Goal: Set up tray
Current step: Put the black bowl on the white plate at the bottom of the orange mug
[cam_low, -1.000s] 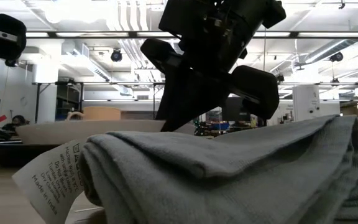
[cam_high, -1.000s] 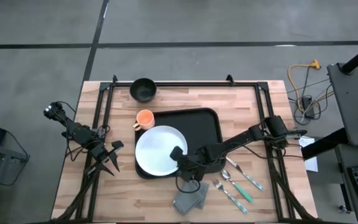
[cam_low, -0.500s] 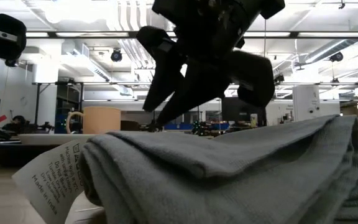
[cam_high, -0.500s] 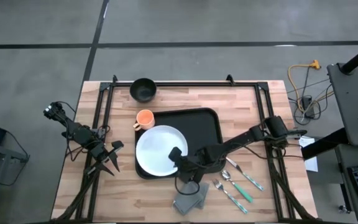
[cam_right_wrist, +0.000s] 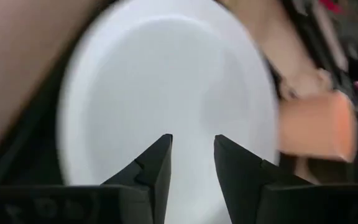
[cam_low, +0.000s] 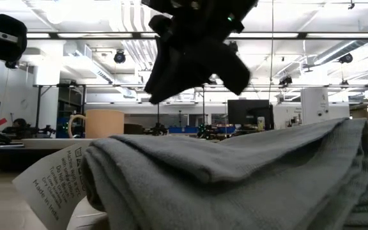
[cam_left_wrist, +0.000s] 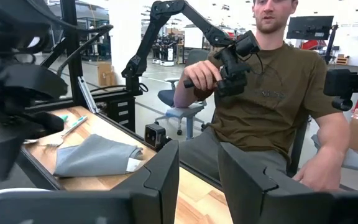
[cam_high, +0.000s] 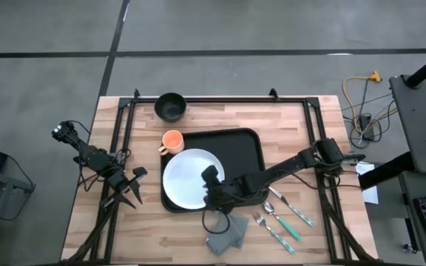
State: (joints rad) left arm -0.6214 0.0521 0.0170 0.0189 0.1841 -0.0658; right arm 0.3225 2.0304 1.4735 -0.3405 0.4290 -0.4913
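Currently: right gripper (cam_high: 210, 177) over white plate (cam_high: 187, 179), jaws apart, empty; tray (cam_high: 246, 148) directly beneath, long axis left-right; left gripper (cam_high: 128, 186) apart, parked far.

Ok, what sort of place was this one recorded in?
Most likely a robotics lab or workshop rather than a home. The butcher-block wooden table stands on a bare grey concrete floor, a seated person in an olive T-shirt grips a black robot-arm control handle, and exposed pipes and strip lights run overhead.
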